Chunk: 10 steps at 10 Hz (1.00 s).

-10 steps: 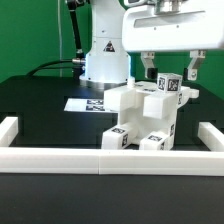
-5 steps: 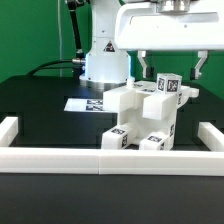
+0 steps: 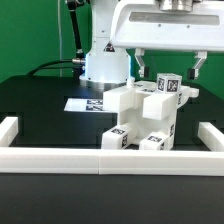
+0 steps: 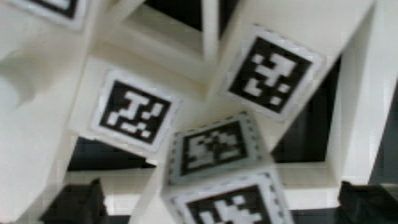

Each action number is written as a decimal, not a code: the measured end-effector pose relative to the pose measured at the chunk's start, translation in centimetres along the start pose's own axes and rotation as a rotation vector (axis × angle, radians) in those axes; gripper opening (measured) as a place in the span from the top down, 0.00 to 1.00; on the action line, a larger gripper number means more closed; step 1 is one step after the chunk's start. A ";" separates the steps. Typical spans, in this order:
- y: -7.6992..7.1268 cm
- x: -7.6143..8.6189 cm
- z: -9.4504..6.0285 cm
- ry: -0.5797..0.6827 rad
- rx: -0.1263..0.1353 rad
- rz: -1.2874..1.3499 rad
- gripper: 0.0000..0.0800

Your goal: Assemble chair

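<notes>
In the exterior view I see the pincer (image 3: 170,68) released, with its fingers spread wide over the top of the chair (image 3: 140,112). The chair stands on the black surface (image 3: 40,100), just behind the low white wall (image 3: 110,160). In the wrist view, its square tags (image 4: 267,72) fill the picture from very near.

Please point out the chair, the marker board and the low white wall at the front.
chair (image 3: 128,100): exterior view, flat top face of its large block.
marker board (image 3: 75,103): exterior view, its white end beside the tags.
low white wall (image 3: 100,160): exterior view, middle of the front stretch.
</notes>
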<state>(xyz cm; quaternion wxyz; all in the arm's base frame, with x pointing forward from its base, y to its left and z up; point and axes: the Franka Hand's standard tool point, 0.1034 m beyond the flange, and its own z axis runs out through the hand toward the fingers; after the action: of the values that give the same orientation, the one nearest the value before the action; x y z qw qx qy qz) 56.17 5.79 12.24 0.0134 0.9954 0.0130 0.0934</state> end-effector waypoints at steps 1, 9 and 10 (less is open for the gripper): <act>0.1 0.0 0.0 -0.001 -0.006 -0.093 0.19; 0.1 0.0 0.0 -0.001 -0.005 0.011 0.64; 0.1 0.0 0.0 0.000 -0.005 0.086 0.64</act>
<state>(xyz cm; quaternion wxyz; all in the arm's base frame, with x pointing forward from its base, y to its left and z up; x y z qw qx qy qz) 56.18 5.70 12.21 0.0121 0.9951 -0.0302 0.0938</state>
